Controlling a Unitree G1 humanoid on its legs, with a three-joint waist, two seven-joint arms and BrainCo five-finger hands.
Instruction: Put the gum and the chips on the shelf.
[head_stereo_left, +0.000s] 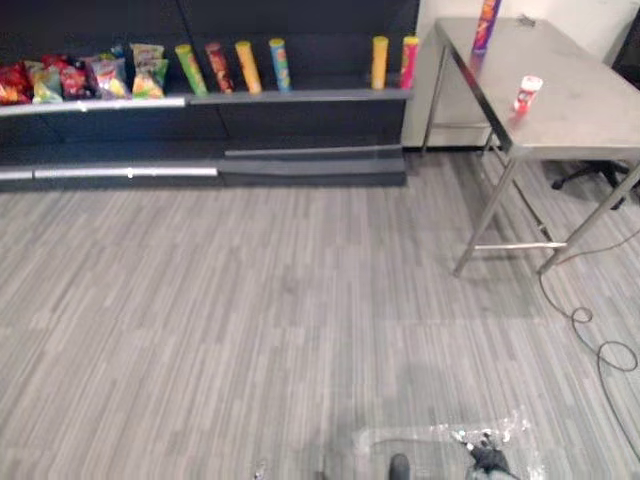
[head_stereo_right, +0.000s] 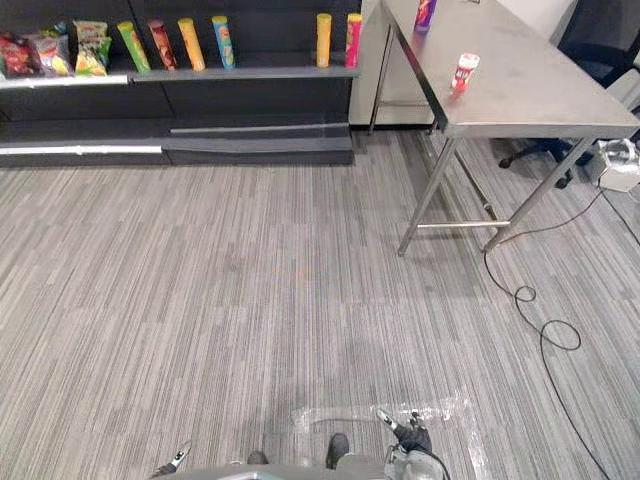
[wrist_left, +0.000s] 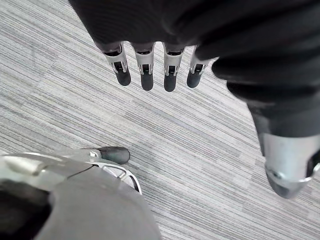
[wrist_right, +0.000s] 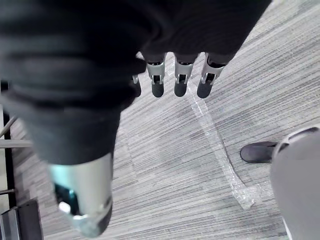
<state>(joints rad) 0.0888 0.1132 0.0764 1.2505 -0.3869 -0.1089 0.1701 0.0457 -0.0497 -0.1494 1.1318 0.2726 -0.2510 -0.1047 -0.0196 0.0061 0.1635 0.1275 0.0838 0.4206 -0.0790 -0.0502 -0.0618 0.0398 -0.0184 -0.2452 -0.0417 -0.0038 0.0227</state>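
left robot hand (wrist_left: 146, 62): open and empty, fingers straight and pointing down, thumb held apart. It hangs over the bare floor, well apart from the counter.
right robot hand (wrist_right: 181, 75): also open, fingers straight, thumb apart, nothing in it. It's on the counter's side of you but well short of it.
tape strip (wrist_right: 212, 135): clear and crinkled, lying flat on the floor under your right robot hand, well apart from the counter.
floor (head_stereo_left: 250, 300): grey striped planks running up to the counter's legs and the shelf.
counter (head_stereo_left: 580, 120): steel top on open frame legs, ahead on your right.
gum (head_stereo_left: 527, 93): small red-and-white tub standing on the counter, toward its shelf-side edge, about midway along.
chips (head_stereo_left: 486, 25): purple tube, upright at the counter's far end, apart from the gum.
shelf (head_stereo_left: 300, 97): dark unit, just beside the counter's far end.
tubes (head_stereo_left: 248, 66): coloured, upright in a row on the shelf, on the part nearer the counter.
bags (head_stereo_left: 60, 80): snack bags at the shelf end farthest from the counter.
chair (head_stereo_right: 545, 150): dark wheeled base visible beyond the counter's legs.
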